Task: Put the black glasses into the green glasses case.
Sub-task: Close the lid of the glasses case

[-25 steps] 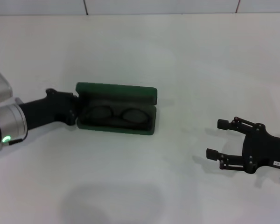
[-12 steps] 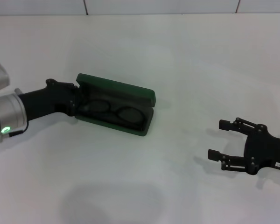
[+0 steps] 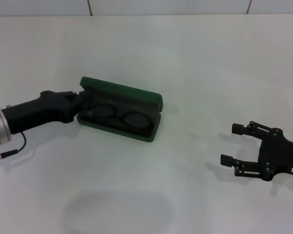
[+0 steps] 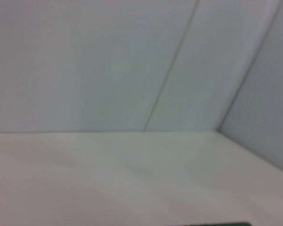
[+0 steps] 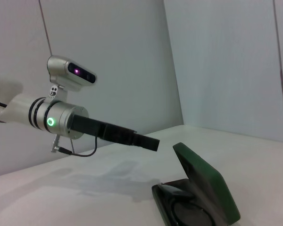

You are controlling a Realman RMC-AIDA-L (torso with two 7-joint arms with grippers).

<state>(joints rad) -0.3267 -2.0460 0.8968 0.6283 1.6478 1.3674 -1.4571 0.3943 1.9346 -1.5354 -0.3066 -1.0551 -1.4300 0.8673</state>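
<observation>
The green glasses case (image 3: 123, 94) lies open on the white table, left of centre, turned a little askew. Its lid stands up along the far side. The black glasses (image 3: 120, 117) lie folded inside on the dark lining. My left gripper (image 3: 79, 105) is at the case's left end, close to it; I cannot tell whether it touches. In the right wrist view the case (image 5: 211, 188) and glasses (image 5: 188, 214) show low down, with the left gripper (image 5: 152, 143) just beside the lid. My right gripper (image 3: 229, 144) is open and empty, on the right.
The white table (image 3: 185, 58) runs back to a tiled wall. A grey shadow lies on the table at the front (image 3: 117, 212). The left wrist view shows only wall, table and a sliver of the green case (image 4: 226, 224) at the frame's edge.
The case has turned, its left end swinging toward the far side. The left arm has risen and turned a little. The right gripper has drifted slightly right.
</observation>
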